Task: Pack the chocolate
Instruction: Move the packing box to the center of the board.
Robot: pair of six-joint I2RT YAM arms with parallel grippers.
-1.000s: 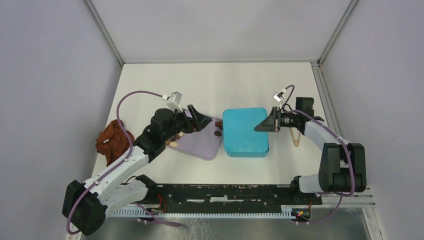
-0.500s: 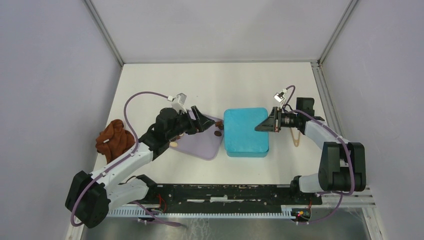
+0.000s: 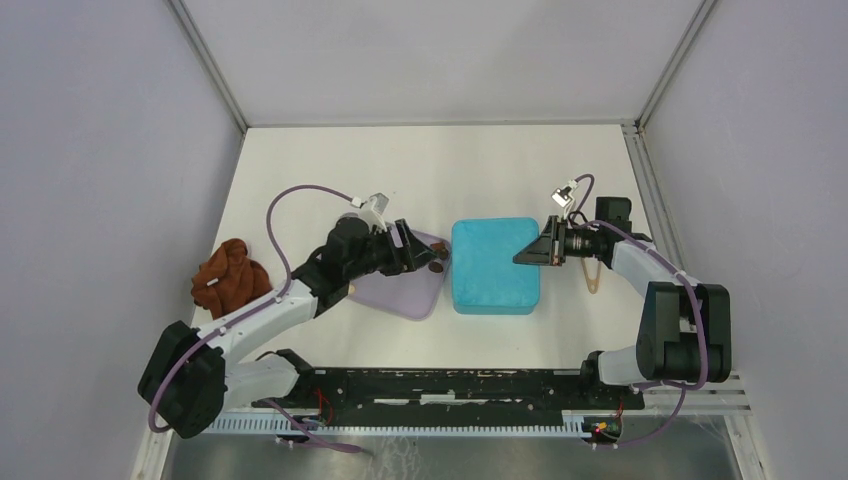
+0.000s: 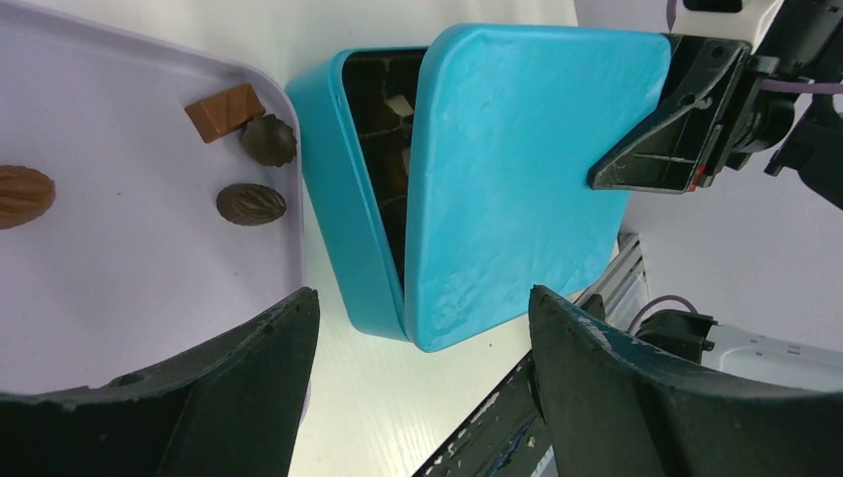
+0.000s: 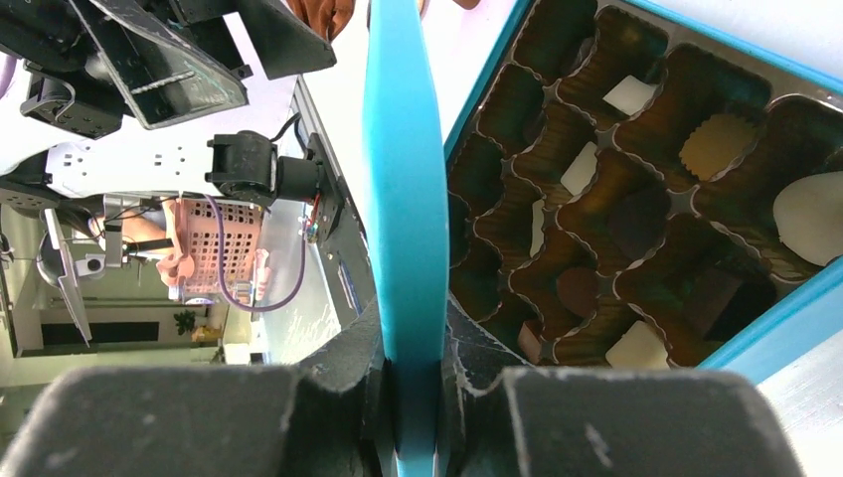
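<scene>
Teal box (image 3: pixel 495 265) sat on the counter (image 3: pixel 400 170), its lid (image 4: pixel 517 169) raised and pinched at the edge by the closed right claw (image 5: pixel 408 388). Inside, brown paper cups (image 5: pixel 587 229) already held several pieces of chocolate (image 5: pixel 711 144), cream-white and brown, while other cups looked empty. Packing seemed partly done.

At 9 o'clock from the box lay a lilac tray (image 4: pixel 119 288) with at least four loose pieces (image 4: pixel 251 204) waiting: one rectangular, one round, two oval. The left claw (image 4: pixel 418 378) hung above the tray's 3 o'clock edge, spread wide and carrying nothing.

From overhead the lid hid the cups, and the left arm covered much of the tray, so the number left could not be counted. Dark pieces were hard to tell from dark cups. Whether the lid was hinged could not be told. A rust-brown cloth (image 3: pixel 228 278) lay at 9 o'clock from the tray.
</scene>
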